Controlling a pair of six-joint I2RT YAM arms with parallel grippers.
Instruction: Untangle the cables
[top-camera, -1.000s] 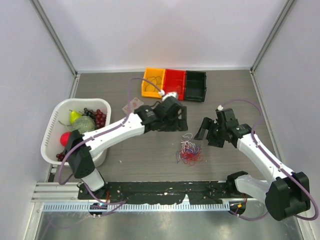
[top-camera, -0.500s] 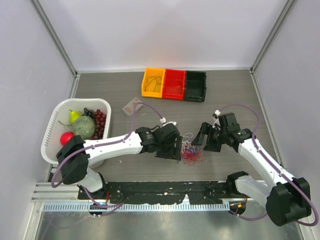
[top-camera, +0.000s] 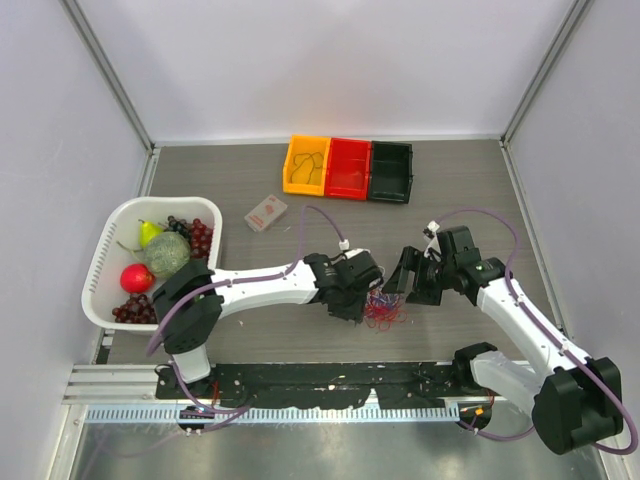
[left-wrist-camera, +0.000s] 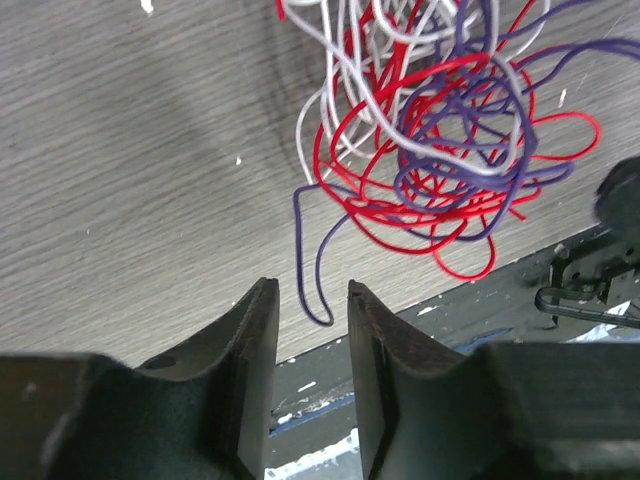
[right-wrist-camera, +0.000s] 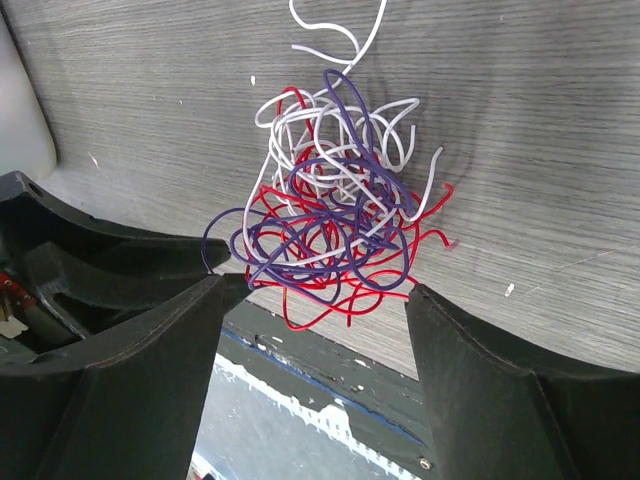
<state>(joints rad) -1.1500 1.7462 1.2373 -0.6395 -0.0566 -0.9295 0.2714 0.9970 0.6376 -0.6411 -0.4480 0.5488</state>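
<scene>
The cables (top-camera: 381, 306) lie as one tangled bundle of thin red, white and dark purple wire on the table near its front edge. My left gripper (top-camera: 362, 300) sits at the bundle's left side. In the left wrist view, its jaws (left-wrist-camera: 310, 290) stand narrowly apart, and a purple loop (left-wrist-camera: 318, 300) dips between the fingertips without being clamped. The rest of the cables (left-wrist-camera: 440, 150) spreads beyond the loop. My right gripper (top-camera: 405, 282) is at the bundle's right side. In the right wrist view it (right-wrist-camera: 315, 290) stands wide open, with the cables (right-wrist-camera: 330, 220) just ahead of its fingers.
A white basket (top-camera: 100, 262) with fruit stands at the left. Orange (top-camera: 307, 165), red (top-camera: 349, 168) and black (top-camera: 391, 170) bins sit at the back. A small card (top-camera: 266, 212) lies left of centre. A black rail (top-camera: 330, 378) runs along the near edge.
My left arm has swung from near the bins down to the bundle's left side, and its jaws have narrowed. My right gripper has crept a little left toward the bundle.
</scene>
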